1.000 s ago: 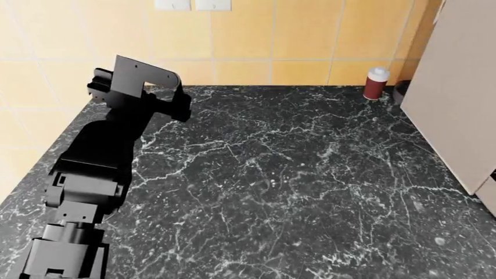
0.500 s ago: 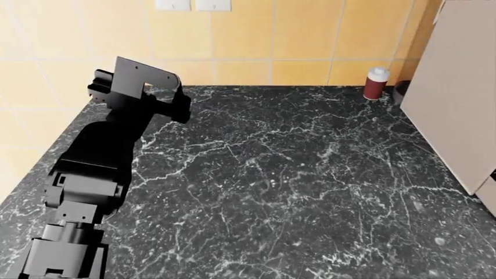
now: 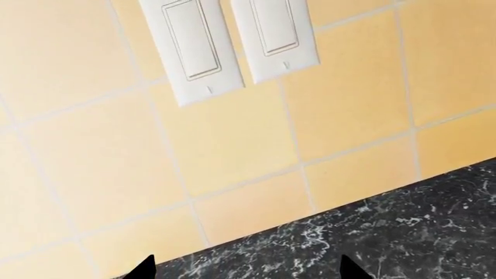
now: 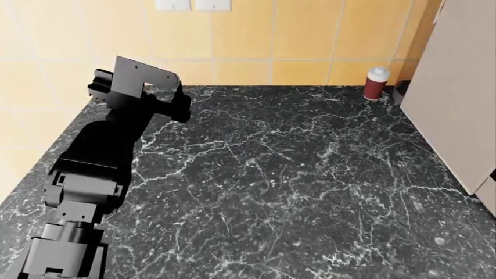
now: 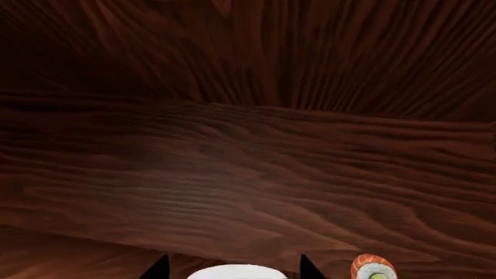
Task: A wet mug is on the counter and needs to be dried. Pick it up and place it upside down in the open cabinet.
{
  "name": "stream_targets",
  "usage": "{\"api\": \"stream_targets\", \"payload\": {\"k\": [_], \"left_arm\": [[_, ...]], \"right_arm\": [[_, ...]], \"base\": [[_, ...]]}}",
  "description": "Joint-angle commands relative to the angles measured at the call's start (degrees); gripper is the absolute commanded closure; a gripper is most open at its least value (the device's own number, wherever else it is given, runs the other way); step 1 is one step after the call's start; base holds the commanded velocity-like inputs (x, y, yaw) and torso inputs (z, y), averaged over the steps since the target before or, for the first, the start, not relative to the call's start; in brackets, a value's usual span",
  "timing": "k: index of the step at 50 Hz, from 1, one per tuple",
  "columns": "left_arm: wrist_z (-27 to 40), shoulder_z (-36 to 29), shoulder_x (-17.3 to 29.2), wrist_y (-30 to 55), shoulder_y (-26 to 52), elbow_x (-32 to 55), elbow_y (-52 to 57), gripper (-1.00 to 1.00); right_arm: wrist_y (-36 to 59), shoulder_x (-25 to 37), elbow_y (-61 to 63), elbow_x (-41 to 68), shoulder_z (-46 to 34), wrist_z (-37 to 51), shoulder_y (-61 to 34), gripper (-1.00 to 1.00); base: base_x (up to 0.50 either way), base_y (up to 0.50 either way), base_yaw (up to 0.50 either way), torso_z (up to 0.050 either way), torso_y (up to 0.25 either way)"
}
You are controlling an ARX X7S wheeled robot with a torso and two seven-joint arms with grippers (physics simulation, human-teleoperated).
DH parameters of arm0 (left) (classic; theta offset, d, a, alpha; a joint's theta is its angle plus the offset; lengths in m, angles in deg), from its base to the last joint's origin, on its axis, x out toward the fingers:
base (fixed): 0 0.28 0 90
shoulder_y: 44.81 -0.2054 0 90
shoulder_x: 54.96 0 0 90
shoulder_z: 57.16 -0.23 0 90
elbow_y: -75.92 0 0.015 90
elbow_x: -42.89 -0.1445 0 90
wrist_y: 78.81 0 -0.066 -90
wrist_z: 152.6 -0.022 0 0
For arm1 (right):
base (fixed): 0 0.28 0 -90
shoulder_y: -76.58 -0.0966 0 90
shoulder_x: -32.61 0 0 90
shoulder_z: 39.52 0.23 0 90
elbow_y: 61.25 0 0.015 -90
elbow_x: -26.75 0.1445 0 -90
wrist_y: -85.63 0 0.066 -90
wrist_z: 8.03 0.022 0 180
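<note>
Only a white rounded part of the mug (image 5: 236, 272) shows, at the edge of the right wrist view, between the two dark fingertips of my right gripper (image 5: 232, 268). The jaws stand narrowed on either side of it, in front of dark brown wood panels (image 5: 248, 145) that fill the view. The right arm is out of the head view. My left arm (image 4: 108, 145) reaches over the far left of the black marble counter (image 4: 294, 174). My left gripper (image 3: 246, 270) is open and holds nothing, and it faces the tiled wall above the counter's back edge (image 3: 403, 232).
A red-brown shaker with a white cap (image 4: 376, 83) stands at the counter's back right. A tall beige panel (image 4: 457, 99) rises along the right side. Two white switch plates (image 3: 225, 46) sit on the yellow tiles. A sushi piece (image 5: 373, 269) lies beside the right fingertip.
</note>
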Motion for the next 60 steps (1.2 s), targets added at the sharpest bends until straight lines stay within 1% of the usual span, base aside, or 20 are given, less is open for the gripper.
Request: {"api": "stream_targets", "payload": {"k": [1,13,19,23,32,41,52,60], "left_arm": [[0.1,-0.1,0.0,0.0,0.0,0.3,0.4,-1.0],[0.2,-0.2,0.1,-0.2,0.0,0.5,0.3,-1.0],[0.3,-0.2,0.2,-0.3,0.1,0.7,0.2,-1.0],[0.3,-0.2,0.2,-0.2,0.2,0.7,0.3,-1.0],[0.4,-0.2,0.3,0.0,0.3,1.0,0.4,-1.0],[0.4,-0.2,0.3,-0.2,0.3,1.2,0.1,-1.0],[0.4,-0.2,0.4,-0.2,0.5,1.5,0.0,-1.0],[0.6,-0.3,0.3,-0.7,0.7,1.6,-0.8,-1.0]], "right_arm": [[0.4,-1.2,-13.1,-0.3,-1.7,1.8,3.1,-1.0],[-2.0,-0.8,-8.9,0.4,-0.1,3.1,4.3,-1.0],[-4.6,0.8,0.4,1.9,2.2,4.4,6.1,-1.0],[-4.6,1.6,6.5,3.8,3.7,4.3,6.4,-1.0],[-2.0,2.8,14.5,6.2,4.4,5.0,6.6,-1.0],[2.6,3.7,22.3,8.4,3.7,6.5,7.0,-1.0],[6.5,2.3,28.7,11.4,2.3,7.1,7.5,-1.0],[10.2,1.2,32.8,17.7,4.6,8.4,11.5,-1.0]], "base": [[0.0,0.0,0.0,0.0,0.0],[0.0,0.0,0.0,0.0,0.0],[0.0,0.0,0.0,0.0,0.0],[0.0,0.0,0.0,0.0,0.0],[0.0,0.0,0.0,0.0,0.0],[0.0,0.0,0.0,0.0,0.0],[0.0,0.0,0.0,0.0,0.0],[0.0,0.0,0.0,0.0,0.0]]}}
